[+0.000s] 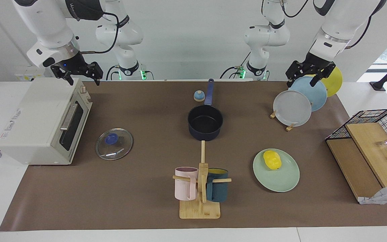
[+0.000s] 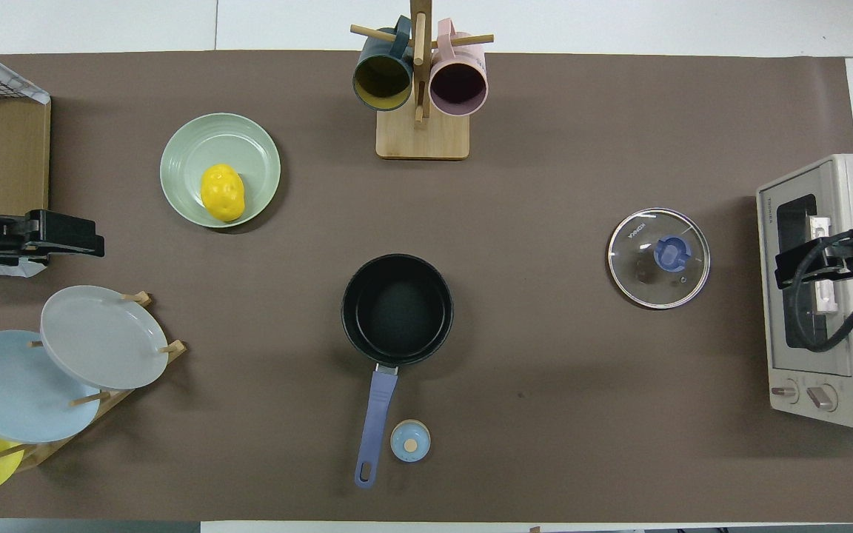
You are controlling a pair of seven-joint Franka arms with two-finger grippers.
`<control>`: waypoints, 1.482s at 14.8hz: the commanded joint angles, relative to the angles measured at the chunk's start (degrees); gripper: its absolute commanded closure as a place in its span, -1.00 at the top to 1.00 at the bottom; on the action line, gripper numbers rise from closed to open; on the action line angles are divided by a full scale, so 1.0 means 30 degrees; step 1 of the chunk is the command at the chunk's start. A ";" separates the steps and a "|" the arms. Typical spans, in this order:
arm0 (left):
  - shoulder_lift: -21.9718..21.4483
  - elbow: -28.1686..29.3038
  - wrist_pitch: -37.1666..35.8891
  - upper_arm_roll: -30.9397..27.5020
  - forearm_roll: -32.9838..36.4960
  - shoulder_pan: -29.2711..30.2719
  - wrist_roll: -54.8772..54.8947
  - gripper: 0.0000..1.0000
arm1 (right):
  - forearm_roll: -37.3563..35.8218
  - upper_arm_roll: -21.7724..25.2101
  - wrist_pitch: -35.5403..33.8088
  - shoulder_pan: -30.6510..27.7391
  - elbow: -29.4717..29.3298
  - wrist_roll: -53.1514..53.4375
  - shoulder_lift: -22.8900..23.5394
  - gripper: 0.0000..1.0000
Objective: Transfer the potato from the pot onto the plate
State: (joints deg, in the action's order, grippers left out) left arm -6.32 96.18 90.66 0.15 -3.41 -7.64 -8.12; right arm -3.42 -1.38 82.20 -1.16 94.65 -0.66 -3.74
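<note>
The yellow potato [image 1: 272, 159] [image 2: 222, 192] lies on the pale mint-green plate [image 1: 281, 181] [image 2: 197, 148], toward the left arm's end of the table. The dark navy pot [image 1: 205, 122] [image 2: 397, 307] stands mid-table with nothing in it, its blue handle pointing toward the robots. My left gripper [image 1: 302, 80] [image 2: 93, 240] is open and empty, raised over the plate rack. My right gripper [image 1: 83, 80] [image 2: 785, 270] is open and empty, raised over the toaster oven.
A glass lid [image 1: 114, 144] [image 2: 658, 257] lies beside the toaster oven [image 1: 42, 121] [image 2: 826, 355]. A mug rack [image 1: 200, 205] [image 2: 420, 137] holds a pink and a teal mug. The plate rack [image 1: 292, 107] [image 2: 101, 337] holds three plates. A small blue knob [image 1: 199, 96] [image 2: 410, 440] sits by the pot handle. A wire basket [image 1: 381, 117] stands with wooden boards.
</note>
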 commanded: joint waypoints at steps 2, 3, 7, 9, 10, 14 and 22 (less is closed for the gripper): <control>0.1313 -0.3339 -0.3026 0.0067 0.1486 -0.0062 0.0274 1.00 | 0.0437 0.0022 0.0228 -0.0171 0.0179 -0.0162 -0.0130 1.00; 0.1375 -0.3551 -0.3237 0.0096 0.1518 -0.0062 0.0303 1.00 | 0.0437 0.0022 0.0228 -0.0171 0.0179 -0.0162 -0.0130 1.00; 0.1141 -0.1858 -0.1837 0.0155 0.1401 -0.0062 0.0480 1.00 | 0.0437 0.0022 0.0228 -0.0171 0.0179 -0.0162 -0.0130 1.00; 0.1345 -0.1534 -0.1250 0.0155 0.1343 -0.0092 0.0421 1.00 | 0.0437 0.0022 0.0228 -0.0171 0.0179 -0.0162 -0.0130 1.00; 0.1288 -0.1300 -0.1044 0.0184 0.1284 -0.0033 0.0421 1.00 | 0.0437 0.0022 0.0228 -0.0171 0.0179 -0.0162 -0.0130 1.00; 0.1229 -0.1268 -0.1071 0.0155 0.1255 0.0084 0.0509 1.00 | 0.0437 0.0022 0.0228 -0.0171 0.0179 -0.0191 -0.0130 1.00; 0.1258 -0.1298 -0.0456 0.0126 0.0669 0.0114 0.0655 1.00 | 0.0437 0.0022 0.0228 -0.0171 0.0179 -0.0191 -0.0130 1.00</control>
State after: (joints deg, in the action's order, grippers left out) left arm -1.67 91.25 87.97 0.50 -0.55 -7.70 -7.35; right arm -3.42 -1.38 82.20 -1.16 94.65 -0.66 -3.74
